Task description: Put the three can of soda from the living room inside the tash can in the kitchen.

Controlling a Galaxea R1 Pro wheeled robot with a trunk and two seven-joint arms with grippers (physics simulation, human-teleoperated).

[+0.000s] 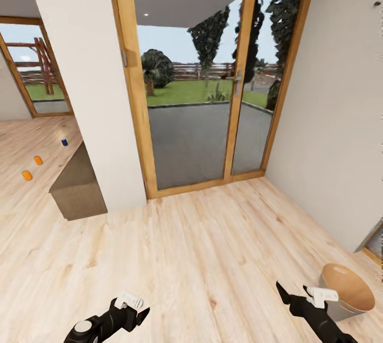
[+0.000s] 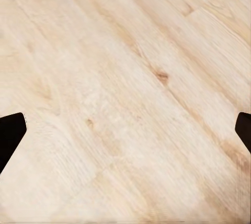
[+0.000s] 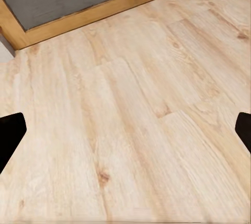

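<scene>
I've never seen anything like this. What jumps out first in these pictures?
The tall wood-framed glass doors dominate the head view, looking onto a patio and garden. Far off at the left, two orange soda cans and a blue one stand on the floor, while a brown-lined trash can sits beside the right claw.

Both arms hang low, left claw [image 1: 139, 315] and right claw [image 1: 294, 292] spread wide, holding nothing.

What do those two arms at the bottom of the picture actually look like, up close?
Both arms are glossy black, built from rounded, jointed segments. The left gripper ends in dark, pointed fingers with a white block on top, and a pale grey round cap sits on a joint behind it. The right gripper looks the same: black tapered fingers and a white block. No cables or markings are visible.
</scene>
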